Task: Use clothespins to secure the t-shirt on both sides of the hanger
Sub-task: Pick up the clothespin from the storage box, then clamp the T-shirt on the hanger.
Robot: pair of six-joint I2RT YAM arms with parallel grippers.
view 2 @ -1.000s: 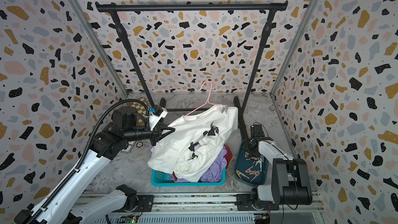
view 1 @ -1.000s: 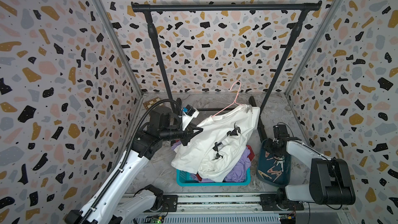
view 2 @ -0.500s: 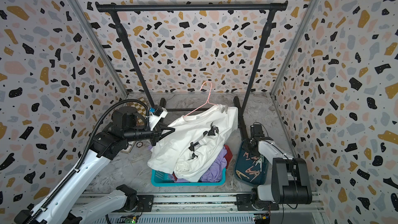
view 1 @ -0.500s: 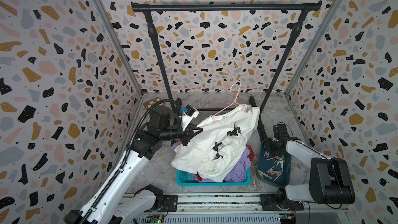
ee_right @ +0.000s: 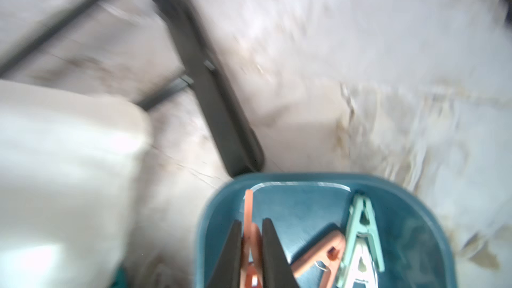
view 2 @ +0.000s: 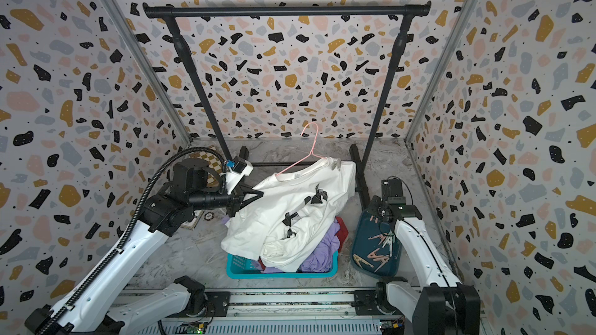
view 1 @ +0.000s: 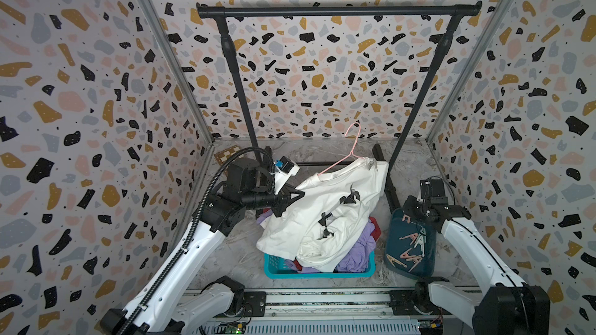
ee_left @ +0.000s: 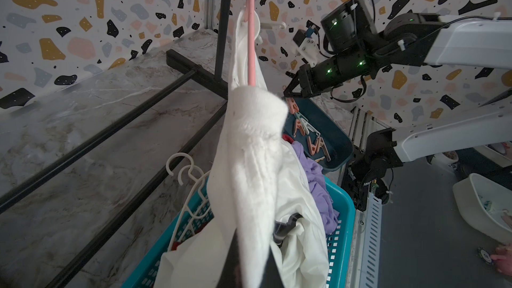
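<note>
Nearest us, the teal basket (view 1: 319, 274) sits close to the table's (view 1: 232, 252) front edge, bare marble open at its 9 o'clock. At its 3 o'clock lies the dark tray (ee_right: 299, 206) of loose clothespins (view 1: 411, 256); over its far end our right tool (ee_right: 251, 221) is pinched tight on a peach clothespin (ee_right: 249, 203), a mint clothespin (ee_right: 360, 234) just beside. The rack foot (ee_right: 221, 106) ends just beyond that rim. The white t-shirt (view 1: 322, 201) drapes from the pink hanger (ee_left: 251, 37) over the basket; our left tool (view 1: 295, 195) is closed on its 9 o'clock shoulder, and a pale clothespin (view 1: 371, 165) sits on the 1 o'clock shoulder. Farthest, at 12 o'clock, the rack top bar (view 1: 338, 11) spans open air.
</note>
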